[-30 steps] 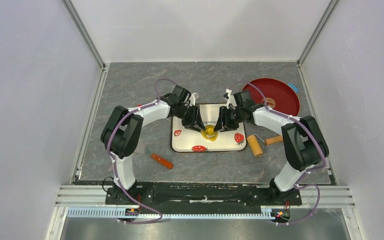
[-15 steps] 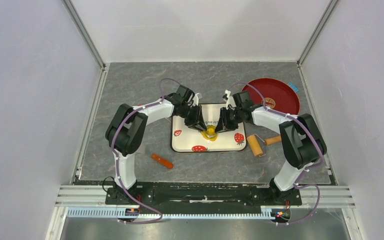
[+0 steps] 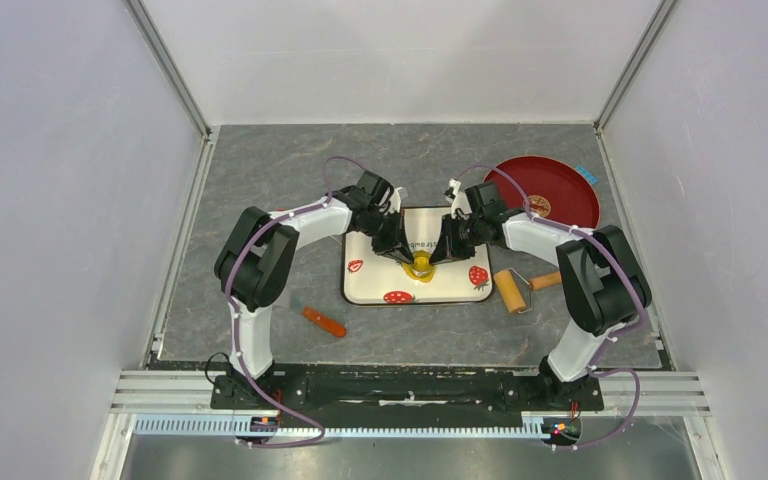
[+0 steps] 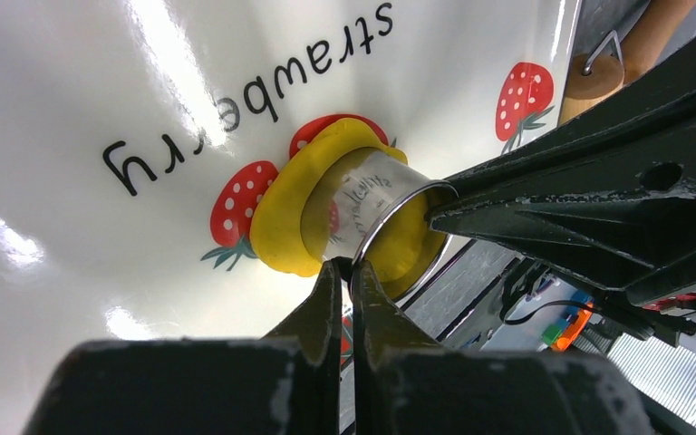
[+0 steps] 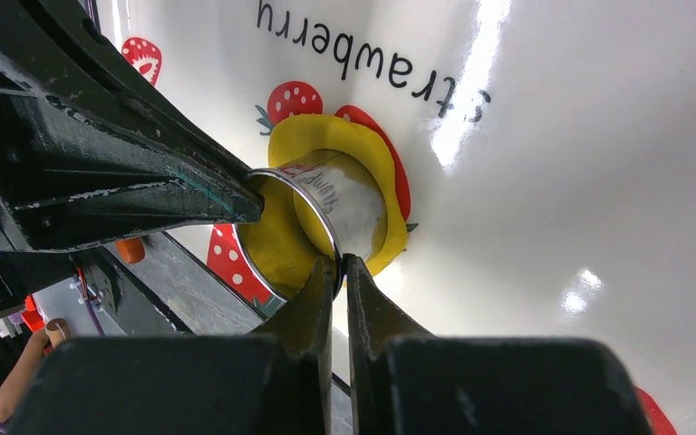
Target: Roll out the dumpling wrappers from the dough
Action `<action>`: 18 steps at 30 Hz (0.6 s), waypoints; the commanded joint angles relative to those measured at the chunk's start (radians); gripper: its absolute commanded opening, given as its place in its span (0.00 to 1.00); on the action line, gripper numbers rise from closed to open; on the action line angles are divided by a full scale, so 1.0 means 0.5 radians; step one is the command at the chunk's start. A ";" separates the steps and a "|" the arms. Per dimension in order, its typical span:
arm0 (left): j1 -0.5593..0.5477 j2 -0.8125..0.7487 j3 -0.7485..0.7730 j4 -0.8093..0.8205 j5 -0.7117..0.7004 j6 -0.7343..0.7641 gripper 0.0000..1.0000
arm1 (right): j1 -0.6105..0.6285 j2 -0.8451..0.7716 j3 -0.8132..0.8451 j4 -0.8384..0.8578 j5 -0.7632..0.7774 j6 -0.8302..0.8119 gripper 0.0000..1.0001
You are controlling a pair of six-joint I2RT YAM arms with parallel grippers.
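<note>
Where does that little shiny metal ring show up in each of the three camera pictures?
Top external: metal ring at the middle of the strawberry tray.
Left wrist: metal ring near picture centre, rim pinched by the left gripper.
Right wrist: metal ring near centre, rim pinched by the right gripper.
Shared landmark: the yellow dough circling the ring.

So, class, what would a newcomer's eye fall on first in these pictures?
The bright yellow dough at the middle of the tray, with a shiny metal cutter standing in it. The left gripper and right gripper meet there, each pinching the cutter's rim from opposite sides. Next, the red plate at the far right.
</note>
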 commanded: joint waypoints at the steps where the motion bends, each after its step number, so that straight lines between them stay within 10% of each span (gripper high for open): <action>1: -0.008 0.158 -0.011 -0.088 -0.182 0.063 0.02 | 0.027 0.122 -0.052 -0.056 0.166 -0.083 0.00; 18: -0.008 0.294 -0.165 -0.030 -0.272 0.006 0.02 | 0.086 0.291 -0.172 -0.064 0.343 -0.109 0.00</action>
